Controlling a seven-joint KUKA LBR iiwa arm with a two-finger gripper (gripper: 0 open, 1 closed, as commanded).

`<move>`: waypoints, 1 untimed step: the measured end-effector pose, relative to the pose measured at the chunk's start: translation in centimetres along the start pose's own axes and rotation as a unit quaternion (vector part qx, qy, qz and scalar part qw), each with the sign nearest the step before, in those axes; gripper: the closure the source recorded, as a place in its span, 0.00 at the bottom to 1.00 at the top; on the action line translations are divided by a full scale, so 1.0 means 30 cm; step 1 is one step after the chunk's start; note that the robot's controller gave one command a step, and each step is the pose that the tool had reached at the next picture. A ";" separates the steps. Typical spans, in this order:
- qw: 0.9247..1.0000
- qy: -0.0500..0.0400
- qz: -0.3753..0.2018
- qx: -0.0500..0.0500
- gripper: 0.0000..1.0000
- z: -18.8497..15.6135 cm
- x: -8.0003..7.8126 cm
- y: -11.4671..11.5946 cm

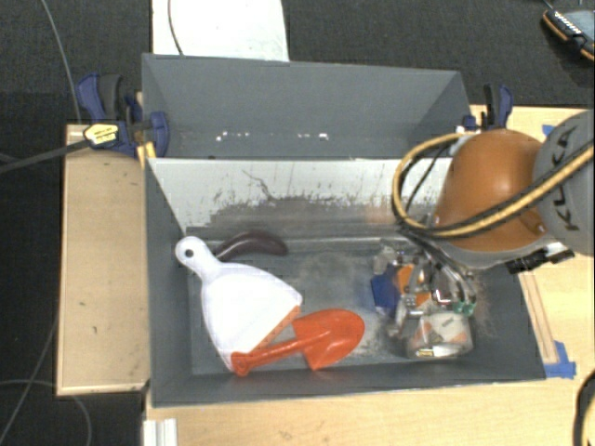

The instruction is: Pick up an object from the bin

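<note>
My gripper (420,291) is low in the right part of the bin, under the arm's wrist. A small blue thing (381,292) lies just to its left, touching or nearly touching it. Directly below the gripper, by the bin's front right corner, sits a clear roundish thing (437,333) with pale contents. Whether the gripper has hold of either one is hidden by its own body.
An orange plastic spoon (314,339) lies along the front of the bin, its handle on a white scoop (240,307) at the left. A dark brown oblong thing (251,244) rests by the back wall. The arm comes in from the right.
</note>
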State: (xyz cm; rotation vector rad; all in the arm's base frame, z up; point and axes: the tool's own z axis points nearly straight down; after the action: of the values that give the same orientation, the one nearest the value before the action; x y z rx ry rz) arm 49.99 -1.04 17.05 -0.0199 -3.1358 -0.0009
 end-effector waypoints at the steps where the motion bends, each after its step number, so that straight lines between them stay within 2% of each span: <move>1: 1.000 -0.004 -0.001 0.000 0.00 -0.013 -0.006 0.000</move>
State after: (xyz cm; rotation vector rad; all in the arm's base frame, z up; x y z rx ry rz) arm 50.18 -1.05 17.44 -0.0183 -3.1442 -0.0002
